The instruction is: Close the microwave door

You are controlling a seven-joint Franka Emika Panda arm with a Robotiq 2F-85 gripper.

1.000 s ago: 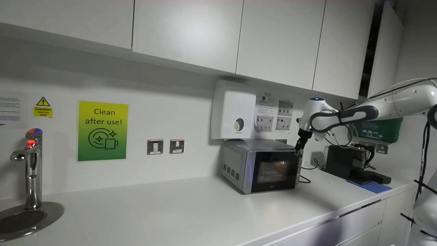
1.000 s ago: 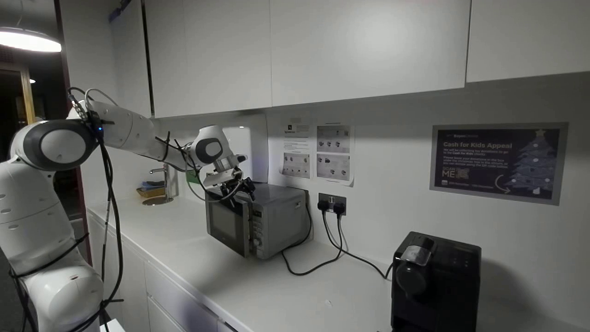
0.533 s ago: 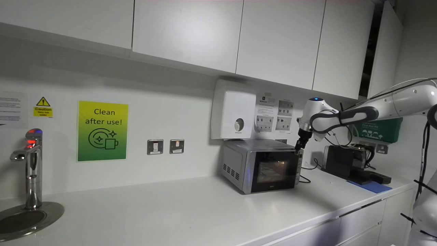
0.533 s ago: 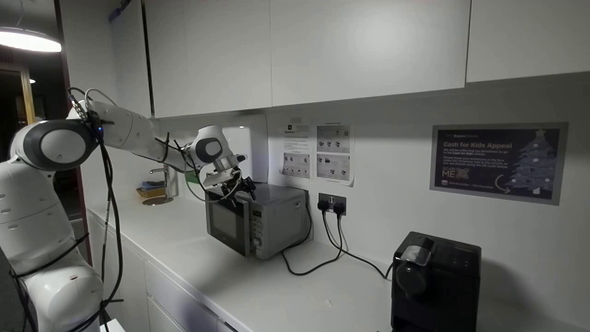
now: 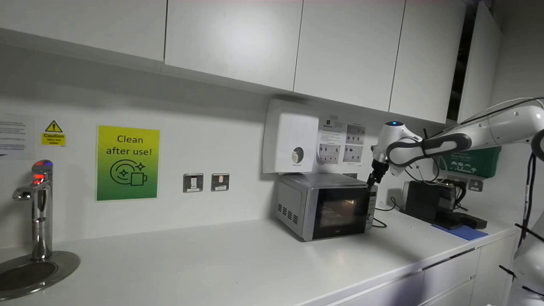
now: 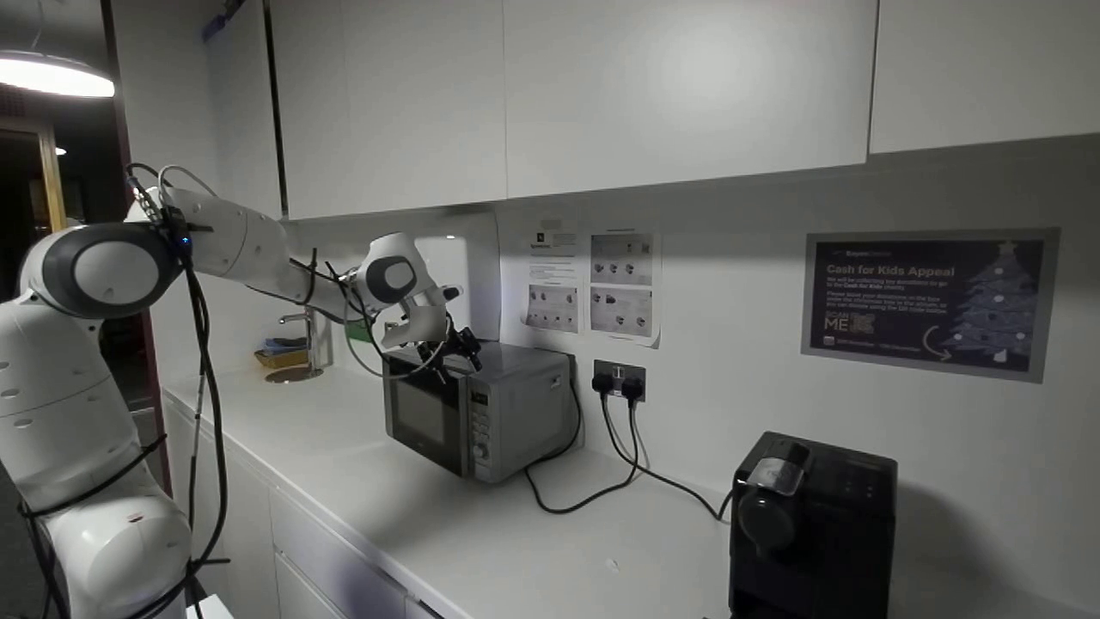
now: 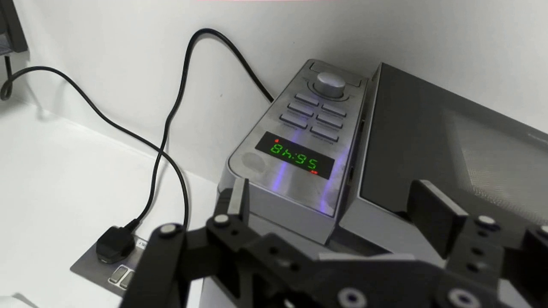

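The silver-grey microwave (image 5: pixel 293 197) sits on the counter, its interior light glowing. Its door (image 5: pixel 340 214), a dark glass panel in a black frame, is slightly ajar. In the wrist view a narrow gap separates the door (image 7: pixel 411 141) from the control panel of the microwave (image 7: pixel 257 164). My gripper (image 7: pixel 336 201) is open, fingers wide apart, with nothing held. One finger (image 7: pixel 432 218) stands before the door's dark front near its top corner; contact looks likely but is unclear. The opposite finger (image 7: pixel 239 196) is beyond the control panel. In an exterior view the gripper (image 6: pixel 458 371) is at the microwave's top front edge.
A black coffee machine (image 6: pixel 812 524) stands farther along the counter (image 6: pixel 550 559). Black cables (image 7: pixel 171 115) run beside the microwave from a wall socket (image 6: pixel 619 378). A white dispenser box (image 5: pixel 291 140) hangs behind it, and wall cabinets (image 5: pixel 348 51) are overhead.
The door has swung a little closer to the microwave body, narrowing the gap. My gripper has shifted slightly toward the microwave along with it, staying open.
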